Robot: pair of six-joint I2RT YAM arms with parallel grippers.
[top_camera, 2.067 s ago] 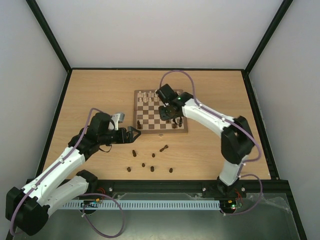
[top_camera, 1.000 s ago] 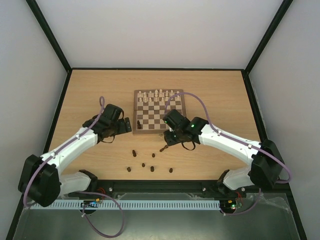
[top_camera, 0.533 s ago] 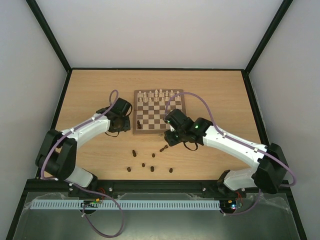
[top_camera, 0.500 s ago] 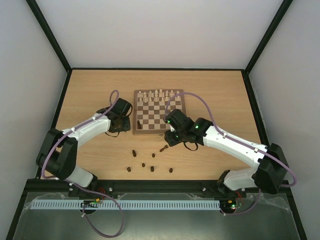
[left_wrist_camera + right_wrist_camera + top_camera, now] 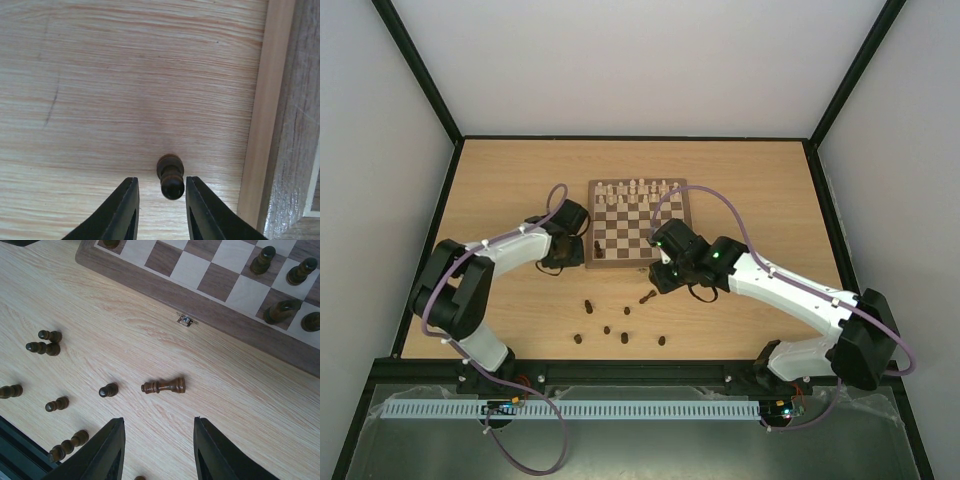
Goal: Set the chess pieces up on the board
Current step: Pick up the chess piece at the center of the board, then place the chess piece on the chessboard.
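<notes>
Straddling a dark pawn, left gripper parted, seemingly no contact, right gripper spread near toppled piece

the board is seen mid-desk, with cream pieces lined along its far edge. the left pincer is held just beside the board's near left corner. the right pincer is held over the desk by the board's near edge. dark chess pieces are scattered nearer the arm bases, and one of them, the toppled piece, is laid on its side.
</notes>
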